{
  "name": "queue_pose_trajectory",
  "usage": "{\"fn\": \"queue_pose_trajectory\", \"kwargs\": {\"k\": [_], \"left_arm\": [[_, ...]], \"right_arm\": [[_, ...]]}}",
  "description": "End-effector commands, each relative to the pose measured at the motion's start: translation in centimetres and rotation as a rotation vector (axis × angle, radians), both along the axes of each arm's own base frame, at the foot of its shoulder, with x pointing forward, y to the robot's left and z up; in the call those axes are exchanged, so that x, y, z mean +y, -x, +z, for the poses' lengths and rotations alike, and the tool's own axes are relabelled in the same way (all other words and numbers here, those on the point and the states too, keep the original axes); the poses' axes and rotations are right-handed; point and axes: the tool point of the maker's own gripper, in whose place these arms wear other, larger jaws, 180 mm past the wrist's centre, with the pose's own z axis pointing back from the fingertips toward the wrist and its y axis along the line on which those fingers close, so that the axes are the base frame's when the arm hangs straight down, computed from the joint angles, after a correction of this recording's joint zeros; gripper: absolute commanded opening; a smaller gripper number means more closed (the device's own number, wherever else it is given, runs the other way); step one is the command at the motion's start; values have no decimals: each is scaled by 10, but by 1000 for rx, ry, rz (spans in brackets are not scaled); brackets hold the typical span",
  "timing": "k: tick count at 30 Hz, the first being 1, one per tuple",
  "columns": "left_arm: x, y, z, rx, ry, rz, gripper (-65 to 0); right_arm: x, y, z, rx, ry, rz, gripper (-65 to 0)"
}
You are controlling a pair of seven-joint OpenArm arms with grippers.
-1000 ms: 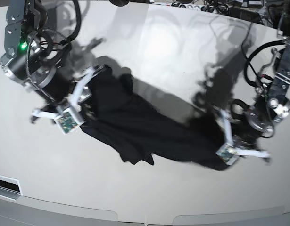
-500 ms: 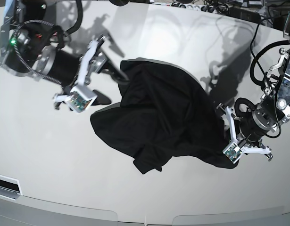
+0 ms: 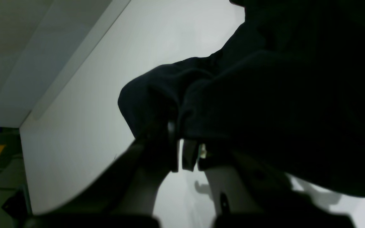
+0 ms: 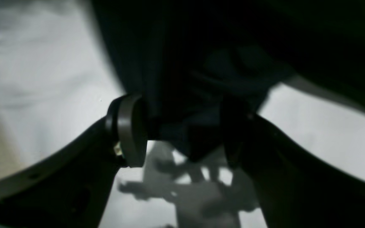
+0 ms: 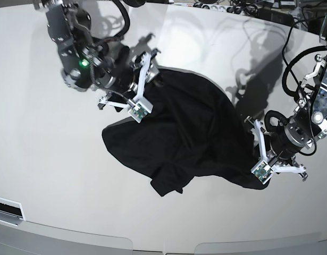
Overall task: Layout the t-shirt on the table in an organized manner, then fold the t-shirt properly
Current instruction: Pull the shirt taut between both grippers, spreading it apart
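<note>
The black t-shirt (image 5: pixel 184 133) lies in a rumpled heap in the middle of the white table (image 5: pixel 57 186). My left gripper (image 5: pixel 254 158) is well above the table at the shirt's right edge, shut on it. In the left wrist view the left gripper (image 3: pixel 181 152) has its jaws nearly together, pinching a bunched fold of the t-shirt (image 3: pixel 280 110). My right gripper (image 5: pixel 150 74) is at the shirt's far left edge. In the right wrist view the right gripper (image 4: pixel 182 126) is open, with its jaws wide apart. The t-shirt (image 4: pixel 185 63) lies mostly on the table (image 4: pixel 43 79), with only its right edge held up.
Cables and gear (image 5: pixel 243 10) line the table's far edge. The curved front edge (image 5: pixel 152 247) runs along the bottom of the base view, with a dark slot (image 5: pixel 6 208) at its left. The left wrist view shows the table's rim (image 3: pixel 74 60) with floor beyond.
The right gripper let go of the shirt, which dropped from a stretched band into a heap. The right arm then swung back and to the right, to the shirt's far edge. The left arm barely moved.
</note>
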Motion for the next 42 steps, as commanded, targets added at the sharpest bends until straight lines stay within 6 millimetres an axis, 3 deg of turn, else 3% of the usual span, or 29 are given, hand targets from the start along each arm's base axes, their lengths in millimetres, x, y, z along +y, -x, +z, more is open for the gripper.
{"fn": "queue_pose_trajectory", "kwargs": {"k": [1,3,5,7,8,13,20,23,28,32,37,38,42], "left_arm": [[2,-5,15,-48,3,-6,-650],[1,-2,10,-35,5,-7,-650],[1,1,7,-26,5,-7,-650],[2,1,7,-27,0,-6,-650],[2,1,7,-29,-6,-6,-650],[8,-1,8,-50,-57,-3,-650],[8,-12,23,-90,-58,1,-650],[15,-22,38,-141,-52,40,-650],[24,-32,57,-194,-61,67,-650],[23,-36,65,-206,-53,61,-650],[7,-28,54,-129,23,-2,-650],[3,-26,52,-113,41,-18,-650],[-8,-20,47,-66,73,-72,-650]], "right_arm": [[8,-8,3,-14,-25,2,-273],[15,-8,-12,29,-15,16,-288],[18,-11,-17,51,-2,42,-425],[17,-21,-11,33,23,68,-621],[14,-28,-6,22,44,79,-650],[-7,-59,32,-67,156,81,-650],[-48,-95,137,-398,133,-33,-650],[-77,-108,163,-483,120,-131,-650],[-127,-119,173,-498,159,-268,-650],[-154,-121,178,-503,183,-323,-650],[-160,-127,181,-521,165,-350,-650],[-159,-129,180,-527,150,-351,-609],[-168,-145,172,-558,105,-412,-327]]}}
